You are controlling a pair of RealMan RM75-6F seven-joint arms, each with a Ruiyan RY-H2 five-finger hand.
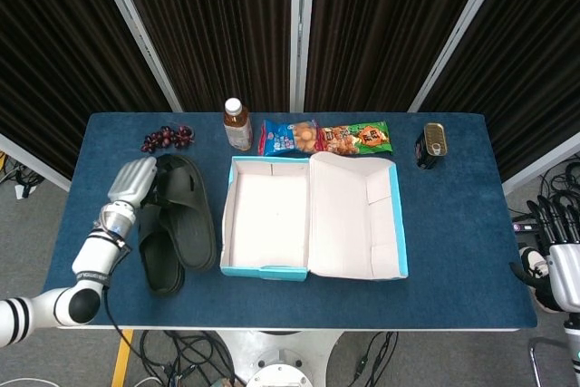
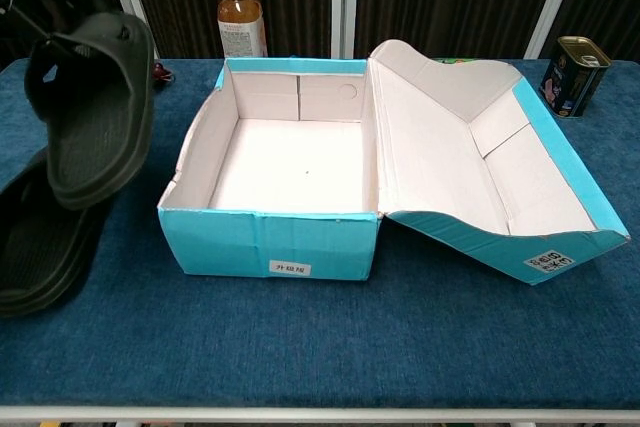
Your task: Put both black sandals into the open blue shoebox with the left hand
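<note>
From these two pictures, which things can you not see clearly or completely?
- Left hand: in the head view only its back shows, so its hold on the raised sandal is hidden; the chest view barely shows the hand.
- Second sandal: cut off by the left edge in the chest view.
- Right hand: cut off by the right edge in the head view.
- Snack packets: print too small to read.
- Shoebox label: too small.

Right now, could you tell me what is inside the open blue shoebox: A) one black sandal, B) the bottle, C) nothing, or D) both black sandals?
C: the blue shoebox shows only its bare pale floor, with one black sandal raised to its left.
</note>
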